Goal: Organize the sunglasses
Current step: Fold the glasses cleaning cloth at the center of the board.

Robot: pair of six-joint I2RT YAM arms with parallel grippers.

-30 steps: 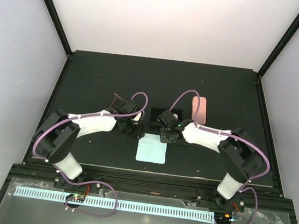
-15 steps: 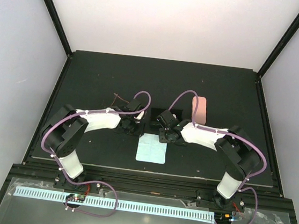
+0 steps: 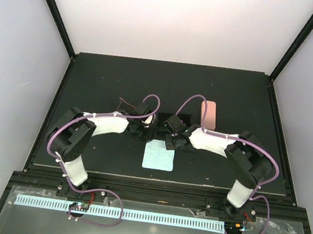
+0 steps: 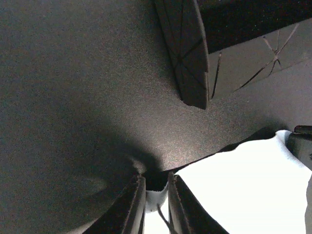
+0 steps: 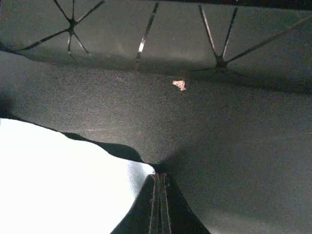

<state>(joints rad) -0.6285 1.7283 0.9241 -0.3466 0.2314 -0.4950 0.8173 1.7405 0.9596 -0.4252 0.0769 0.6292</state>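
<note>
The amber-brown sunglasses [image 3: 126, 101] lie on the black mat just beyond my left arm, partly hidden by it. The red pair is out of view. My left gripper [image 3: 147, 132] is at the far left corner of the pale blue cloth [image 3: 158, 154]. In the left wrist view its jaws [image 4: 155, 183] stand narrowly apart with that corner of the cloth [image 4: 243, 190] between them. My right gripper [image 3: 170, 144] is at the cloth's far right corner. In the right wrist view it [image 5: 159, 175] is shut on the corner of the cloth [image 5: 58, 180], whose edge is raised off the mat.
A black oblong case [image 3: 167, 120] lies just beyond the cloth, between the two grippers; it also shows in the left wrist view [image 4: 195, 48] and the right wrist view [image 5: 146, 29]. A pink case [image 3: 208, 114] lies behind my right arm. White walls enclose the mat.
My left gripper has moved right and a little farther out, onto the cloth's far left corner. The right gripper has barely shifted and stays at its corner.
</note>
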